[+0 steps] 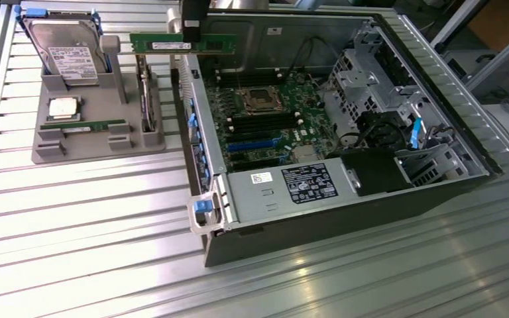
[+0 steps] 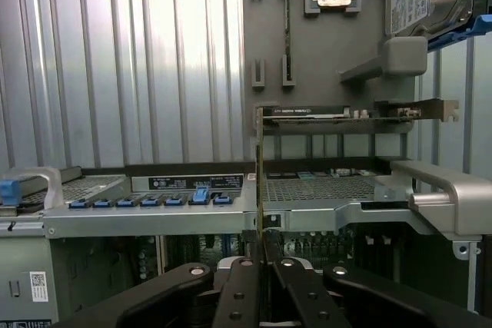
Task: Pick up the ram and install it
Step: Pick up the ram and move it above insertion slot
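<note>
My gripper (image 1: 193,33) is shut on the ram (image 1: 183,43), a narrow green stick with a white label. The ram hangs level in the air over the left wall of the open computer case (image 1: 203,152), beside the grey holder. In the wrist view the black fingers (image 2: 238,289) pinch the ram (image 2: 259,182), seen edge-on as a thin strip. Inside the case lies the motherboard (image 1: 264,142), with its dark memory slots (image 1: 264,122) below the processor socket (image 1: 259,99).
The grey holder (image 1: 95,149) at the exterior view's left carries a hard drive (image 1: 69,46), a square silver processor (image 1: 64,107), another green stick (image 1: 82,124) and an upright card with a bracket (image 1: 146,93). A power supply (image 1: 281,189) and drive cage (image 1: 365,73) crowd the case.
</note>
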Tool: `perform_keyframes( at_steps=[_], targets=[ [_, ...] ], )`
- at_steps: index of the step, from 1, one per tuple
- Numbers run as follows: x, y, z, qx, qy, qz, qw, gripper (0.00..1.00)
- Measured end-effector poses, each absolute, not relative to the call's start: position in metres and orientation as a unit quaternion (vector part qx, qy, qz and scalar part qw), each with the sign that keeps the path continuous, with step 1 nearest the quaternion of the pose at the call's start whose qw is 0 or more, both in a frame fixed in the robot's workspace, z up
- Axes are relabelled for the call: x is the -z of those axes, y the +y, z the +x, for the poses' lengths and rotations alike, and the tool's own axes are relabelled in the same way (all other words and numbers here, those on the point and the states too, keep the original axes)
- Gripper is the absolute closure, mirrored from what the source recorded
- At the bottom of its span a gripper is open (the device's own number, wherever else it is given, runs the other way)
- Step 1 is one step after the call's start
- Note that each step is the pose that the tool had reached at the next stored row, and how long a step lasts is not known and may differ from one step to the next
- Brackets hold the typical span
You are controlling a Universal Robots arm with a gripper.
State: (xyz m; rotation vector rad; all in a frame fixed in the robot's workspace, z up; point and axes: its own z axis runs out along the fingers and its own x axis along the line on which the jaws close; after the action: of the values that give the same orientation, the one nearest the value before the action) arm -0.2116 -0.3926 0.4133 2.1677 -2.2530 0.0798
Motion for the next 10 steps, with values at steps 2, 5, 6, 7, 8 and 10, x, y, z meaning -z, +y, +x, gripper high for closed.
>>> perform_keyframes(
  at_steps=[2, 5, 6, 7, 8, 10],
  targets=[
    [-0.413, -0.393, -0.209, -0.026, -0.720, 0.693, 0.007, 0.88],
    [-0.413, -0.393, -0.206, -0.026, -0.720, 0.693, 0.007, 0.88],
    [-0.413, -0.393, -0.205, -0.026, -0.720, 0.693, 0.007, 0.88],
    [-0.413, -0.393, -0.202, -0.026, -0.720, 0.693, 0.007, 0.88],
    [-0.413, -0.393, -0.199, -0.026, -0.720, 0.693, 0.007, 0.88],
    [-0.413, -0.393, -0.195, -0.026, -0.720, 0.693, 0.007, 0.88]
  ],
)
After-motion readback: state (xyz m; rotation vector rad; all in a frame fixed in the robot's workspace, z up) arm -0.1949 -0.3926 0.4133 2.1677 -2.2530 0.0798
